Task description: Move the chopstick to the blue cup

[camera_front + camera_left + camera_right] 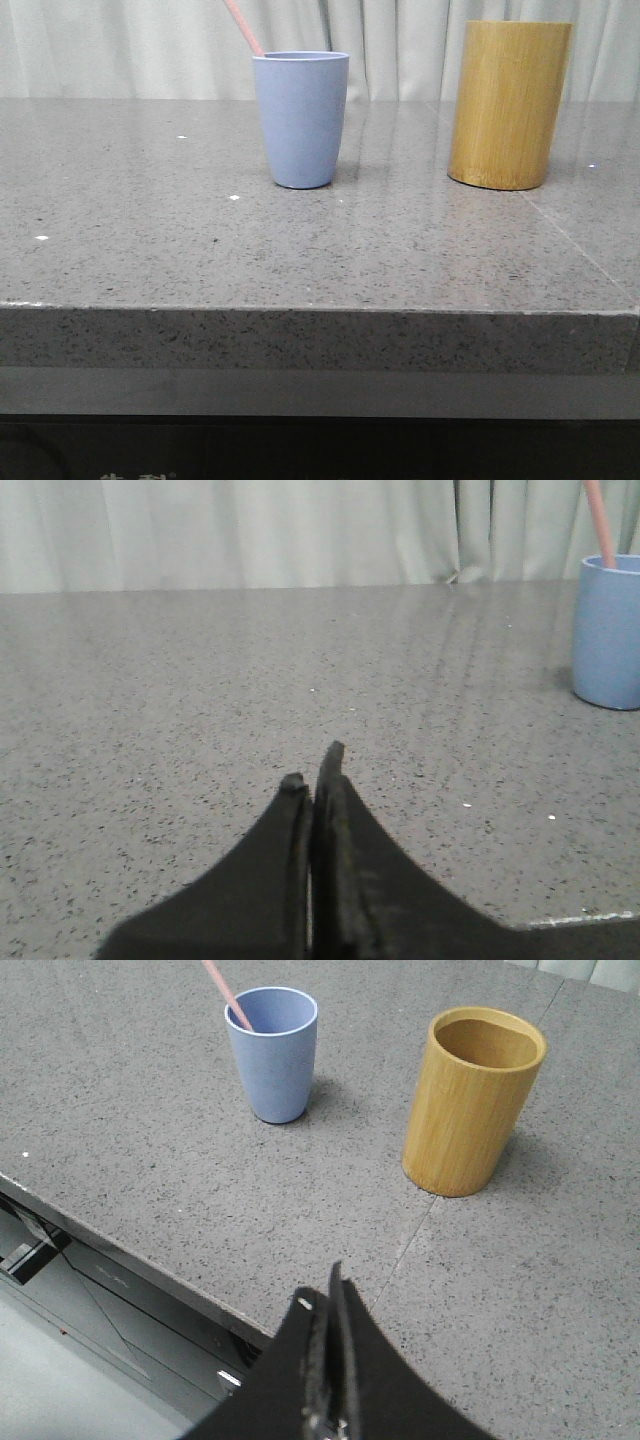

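The blue cup (301,120) stands upright on the grey stone table (150,240), left of centre. A pale pink chopstick (243,27) leans out of it up and to the left. The cup (608,632) and chopstick (599,522) also show in the left wrist view, and the cup (273,1053) and chopstick (227,994) in the right wrist view. My left gripper (312,770) is shut and empty, low over the table, well away from the cup. My right gripper (325,1295) is shut and empty above the table's front edge. Neither gripper shows in the front view.
A taller yellow-brown bamboo holder (508,105) stands upright to the right of the blue cup; the right wrist view shows the holder (472,1100) open-topped with nothing seen inside. Pale curtains (130,45) hang behind the table. The table's front edge (320,310) drops to a dark cabinet.
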Tool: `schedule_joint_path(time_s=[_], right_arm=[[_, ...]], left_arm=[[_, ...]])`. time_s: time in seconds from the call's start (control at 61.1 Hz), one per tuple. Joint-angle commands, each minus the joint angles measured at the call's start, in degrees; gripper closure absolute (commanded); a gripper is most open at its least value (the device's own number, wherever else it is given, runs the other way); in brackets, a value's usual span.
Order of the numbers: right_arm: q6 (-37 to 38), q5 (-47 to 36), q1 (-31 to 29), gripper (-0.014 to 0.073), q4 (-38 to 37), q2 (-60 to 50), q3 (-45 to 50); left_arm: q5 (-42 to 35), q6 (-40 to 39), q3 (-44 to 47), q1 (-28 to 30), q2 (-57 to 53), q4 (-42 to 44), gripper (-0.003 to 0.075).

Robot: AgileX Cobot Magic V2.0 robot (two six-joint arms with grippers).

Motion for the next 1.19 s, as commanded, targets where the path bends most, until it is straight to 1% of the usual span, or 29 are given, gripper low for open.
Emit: schedule_joint_path(time_s=[0.0,0.115,0.147,0.295,0.507,0.573,0.638,0.671,1.178], right_arm=[[-0.2,-3.6,-0.4,0.0662,0.2,0.3,-1.3],[-0.2,-3.4,-0.4,0.0662,0.2,0.4,-1.3],[-0.2,-3.4,-0.4,0.0662,0.2,0.4,-1.3],[-0.2,-3.4,-0.4,0.0662,0.2,0.4,-1.3],[-0.2,-3.4,-0.4,0.0662,0.2,0.4,-1.3],[-0.2,-3.4,-0.4,0.0662,0.2,0.4,-1.3],[-0.2,-3.4,-0.4,0.0662,0.2,0.4,-1.3],[-0.2,-3.4,-0.4,0.0662,0.2,0.4,-1.3],[-0.2,-3.4,-0.4,0.0662,0.2,0.4,-1.3]], left_arm=[[-7.1,-0.2,0.4,1.1,-1.4,-0.7,0.0739],[-12.5,-0.5,3.8,1.5,-2.1,-1.6,0.0739],[-10.8,-0.5,3.6,1.5,-2.1,-2.2,0.0739],[-12.1,-0.5,3.6,1.5,-2.0,-2.2,0.0739],[-12.0,-0.8,3.6,1.5,-2.0,-1.9,0.0739],[-11.7,-3.7,3.6,1.5,-2.0,1.2,0.0739],[-11.7,-8.8,3.6,1.5,-2.0,6.1,0.0739],[-11.7,-9.8,3.6,1.5,-2.0,6.9,0.0739],[-12.2,-9.8,3.7,1.5,-2.0,6.9,0.0739]])
